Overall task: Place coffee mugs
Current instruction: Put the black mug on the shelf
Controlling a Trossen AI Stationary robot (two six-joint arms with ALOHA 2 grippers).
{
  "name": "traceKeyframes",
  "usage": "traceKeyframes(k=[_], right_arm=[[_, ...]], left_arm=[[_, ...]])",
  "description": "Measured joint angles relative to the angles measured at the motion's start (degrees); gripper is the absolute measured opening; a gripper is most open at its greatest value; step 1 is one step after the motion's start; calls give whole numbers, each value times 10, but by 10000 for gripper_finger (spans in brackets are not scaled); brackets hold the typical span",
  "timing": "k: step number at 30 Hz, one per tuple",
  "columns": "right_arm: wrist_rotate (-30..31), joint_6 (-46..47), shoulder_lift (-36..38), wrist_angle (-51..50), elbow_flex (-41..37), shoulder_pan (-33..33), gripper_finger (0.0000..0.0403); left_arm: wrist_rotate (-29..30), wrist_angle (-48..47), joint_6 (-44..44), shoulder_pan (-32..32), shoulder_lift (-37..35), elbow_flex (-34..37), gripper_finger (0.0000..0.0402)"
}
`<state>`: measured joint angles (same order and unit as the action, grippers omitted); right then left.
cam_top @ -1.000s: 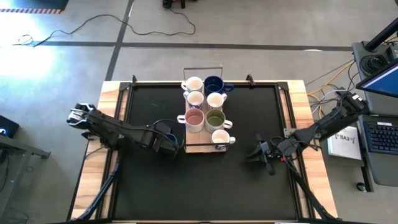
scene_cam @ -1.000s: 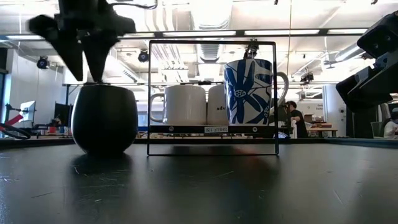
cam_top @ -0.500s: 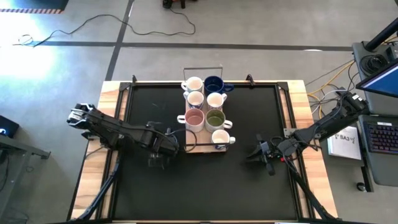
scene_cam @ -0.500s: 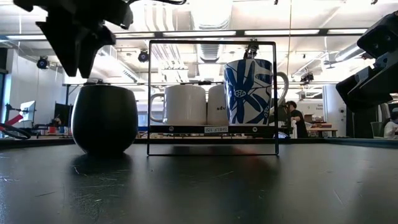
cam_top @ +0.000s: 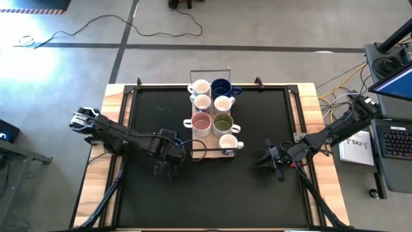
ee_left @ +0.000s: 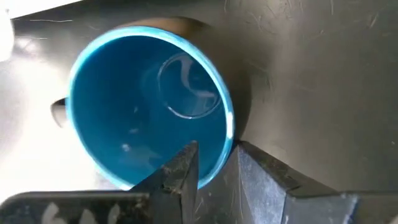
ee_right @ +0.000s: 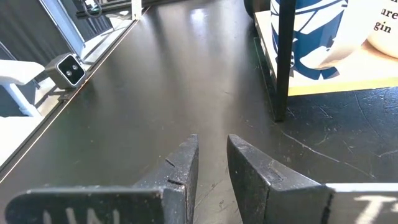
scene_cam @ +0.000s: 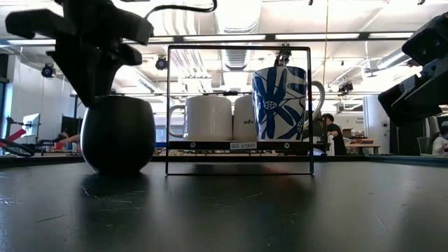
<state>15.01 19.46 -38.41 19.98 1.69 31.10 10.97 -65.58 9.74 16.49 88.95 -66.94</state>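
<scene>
A dark mug with a bright blue inside (ee_left: 143, 106) stands upright on its base on the black table, just left of the wire rack (scene_cam: 239, 49); the low view shows the mug (scene_cam: 117, 133) too. My left gripper (ee_left: 217, 155) points down over it, open by a narrow gap, with one finger inside the rim and one outside. In the high view the left gripper (cam_top: 168, 160) hides the mug. Several mugs stand on the rack: white ones (cam_top: 202, 102), a dark blue one (cam_top: 221, 86), a pink-lined one (cam_top: 201, 122) and an olive one (cam_top: 223, 122). My right gripper (cam_top: 270, 158) waits low over the table, right of the rack, open by a narrow gap. My left gripper straddles the mug's rim (ee_left: 225, 146) on the side away from the handle (ee_left: 59, 112), coming from above and pointing down. One finger (ee_left: 185, 163) is inside the cup and the other (ee_left: 255, 168) outside. I cannot tell whether they touch the wall. The mug stands on the table.
The rack (cam_top: 207, 156) holds a white mug (cam_top: 227, 142) at its near right; its near left spot shows bare board. In the right wrist view a blue-patterned mug (ee_right: 314, 34) stands behind a rack post (ee_right: 283, 62). Bare black table lies near and to both sides.
My left gripper rose off the dark mug's rim, shifted a little toward the table's near edge, then came down over the mug again, turned about its own axis. The mug stayed where it was. My right arm kept still.
</scene>
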Motion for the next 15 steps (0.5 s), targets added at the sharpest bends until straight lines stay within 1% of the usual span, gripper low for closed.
traceKeyframes(k=[4, 7, 10, 15], right_arm=[[0, 0, 0, 0, 0, 0, 75], [0, 0, 0, 0, 0, 0, 75], [0, 0, 0, 0, 0, 0, 75], [0, 0, 0, 0, 0, 0, 75]], left_arm=[[5, 33, -13, 0, 0, 25, 100], [4, 36, -21, 0, 0, 33, 94], [0, 41, -9, 0, 0, 34, 75], [-5, 76, 5, 0, 1, 35, 35]])
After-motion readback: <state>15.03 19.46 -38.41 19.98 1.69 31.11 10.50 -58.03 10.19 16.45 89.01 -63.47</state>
